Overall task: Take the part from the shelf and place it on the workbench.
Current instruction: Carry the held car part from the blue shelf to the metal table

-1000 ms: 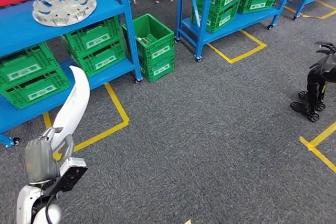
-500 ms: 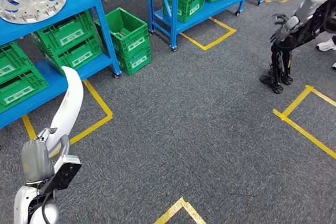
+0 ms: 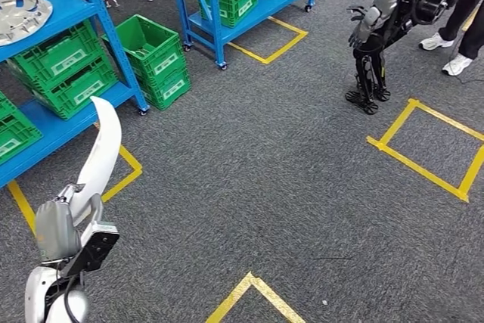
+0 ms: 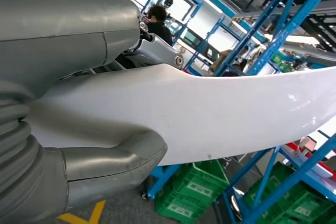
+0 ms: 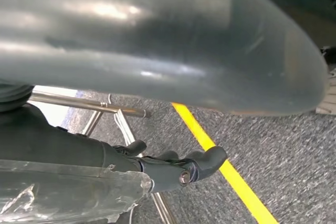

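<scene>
Gripping the white curved part (image 3: pixel 103 149), the left hand (image 3: pixel 60 228) fingers (image 4: pixel 115 163) wrap it; right hand's fingers (image 5: pixel 198 163) unclear.

long curved white plastic part (image 3: pixel 101 155): smooth, glossy
left hand (image 3: pixel 57 229): matt grey ribbed cover
grey carpet floor (image 3: pixel 274 179): rough, with glossy yellow tape lines
green slotted plastic crates (image 3: pixel 154 58): moulded, slight sheen
blue metal shelf (image 3: pixel 63 7): smooth paint

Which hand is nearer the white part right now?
Left. The left hand grips the white part at its lower end, so they touch. The right hand shows in its wrist view over carpet and yellow tape, holding nothing, apart from the part.
</scene>
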`<state>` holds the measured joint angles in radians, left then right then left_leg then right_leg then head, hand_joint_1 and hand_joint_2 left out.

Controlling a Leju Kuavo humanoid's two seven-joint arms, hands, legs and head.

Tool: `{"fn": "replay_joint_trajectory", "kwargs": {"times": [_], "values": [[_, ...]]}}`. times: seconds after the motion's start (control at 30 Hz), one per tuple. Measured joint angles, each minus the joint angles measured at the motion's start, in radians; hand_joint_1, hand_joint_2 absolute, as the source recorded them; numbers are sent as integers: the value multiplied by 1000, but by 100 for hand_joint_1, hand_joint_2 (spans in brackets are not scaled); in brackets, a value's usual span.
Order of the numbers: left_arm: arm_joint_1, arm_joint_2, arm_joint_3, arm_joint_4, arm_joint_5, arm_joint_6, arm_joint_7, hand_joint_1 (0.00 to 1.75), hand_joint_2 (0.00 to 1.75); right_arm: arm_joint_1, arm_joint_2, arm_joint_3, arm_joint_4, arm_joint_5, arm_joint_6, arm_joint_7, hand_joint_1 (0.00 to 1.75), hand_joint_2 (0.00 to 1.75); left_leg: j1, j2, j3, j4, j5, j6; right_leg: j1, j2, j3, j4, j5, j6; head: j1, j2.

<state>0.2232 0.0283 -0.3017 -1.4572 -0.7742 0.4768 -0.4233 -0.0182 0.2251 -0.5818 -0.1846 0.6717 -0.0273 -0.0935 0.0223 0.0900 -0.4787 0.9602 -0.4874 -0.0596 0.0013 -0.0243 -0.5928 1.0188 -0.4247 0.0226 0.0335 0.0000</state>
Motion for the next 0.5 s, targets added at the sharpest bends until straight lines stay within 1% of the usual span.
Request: {"fn": "replay_joint_trajectory", "kwargs": {"times": [0.03,0.07,0.1,0.13,0.17,0.2,0.23,0.27,0.3,0.33,0.37,0.4,0.43,0.47,0.5], "values": [[0,-1,1,0,0,0,-1,175,175,0,0,0,0,1,0,0,0,0,1,-11,-6,13,-13,-4,-1,8,-2,-3,3,-7,-1,0],[0,-1,3,0,0,0,-2,175,175,0,0,0,0,1,0,0,0,0,2,-29,-22,47,-37,-6,-2,16,-3,-6,7,-15,-3,0],[1,-1,4,1,0,0,-3,175,175,-1,0,0,0,2,0,0,0,0,1,-50,-51,105,-71,-6,-2,25,-6,-7,10,-21,-6,0],[3,-1,5,2,0,0,-3,175,175,-2,0,0,0,2,0,0,0,0,-2,-67,-88,178,-105,-4,0,34,-10,-8,13,-26,-7,0],[5,-1,6,4,0,0,-3,175,175,-2,0,0,0,2,0,0,0,0,-4,-76,-125,246,-129,-1,2,44,-13,-8,15,-31,-8,0],[6,-1,7,5,0,0,-3,175,175,-2,0,0,0,2,0,0,0,0,-6,-81,-151,291,-137,2,4,56,-16,-8,16,-34,-8,0],[7,-1,7,6,0,0,-3,175,175,-1,0,0,0,3,0,0,0,0,-7,-83,-160,298,-124,5,6,67,-17,-8,18,-35,-8,0],[7,-1,8,7,0,0,-4,175,175,-1,0,-1,0,3,0,0,0,0,-8,-86,-150,269,-94,10,8,80,-18,-8,20,-35,-8,0],[7,-1,8,8,1,0,-5,175,175,0,0,-1,0,4,1,0,0,0,-9,-95,-124,212,-56,16,10,92,-18,-7,22,-33,-8,0],[7,-1,10,8,1,0,-7,175,175,0,0,-1,0,5,1,0,0,0,-10,-113,-94,144,-22,22,12,104,-19,-5,23,-30,-8,0],[6,-1,11,8,1,0,-10,175,175,-1,0,-1,0,6,2,-1,0,0,-10,-129,-68,85,-2,26,14,116,-23,-2,24,-26,-8,0],[7,-1,12,8,1,0,-12,175,175,-2,0,-1,0,7,2,-2,0,0,-11,-142,-52,45,7,29,15,126,-27,0,26,-22,-8,0],[7,-1,13,9,1,0,-15,175,175,-1,0,-1,0,8,2,-2,0,0,-12,-147,-46,24,6,33,16,133,-31,5,30,-16,-9,0],[7,-2,13,9,1,0,-18,175,175,1,0,-2,0,10,3,-3,0,0,-10,-139,-45,19,5,36,16,138,-35,8,33,-12,-10,0],[7,-4,13,9,0,0,-20,175,175,4,-1,-3,0,11,3,-3,0,0,-9,-131,-42,18,6,41,17,137,-37,12,34,-8,-10,0]]}}
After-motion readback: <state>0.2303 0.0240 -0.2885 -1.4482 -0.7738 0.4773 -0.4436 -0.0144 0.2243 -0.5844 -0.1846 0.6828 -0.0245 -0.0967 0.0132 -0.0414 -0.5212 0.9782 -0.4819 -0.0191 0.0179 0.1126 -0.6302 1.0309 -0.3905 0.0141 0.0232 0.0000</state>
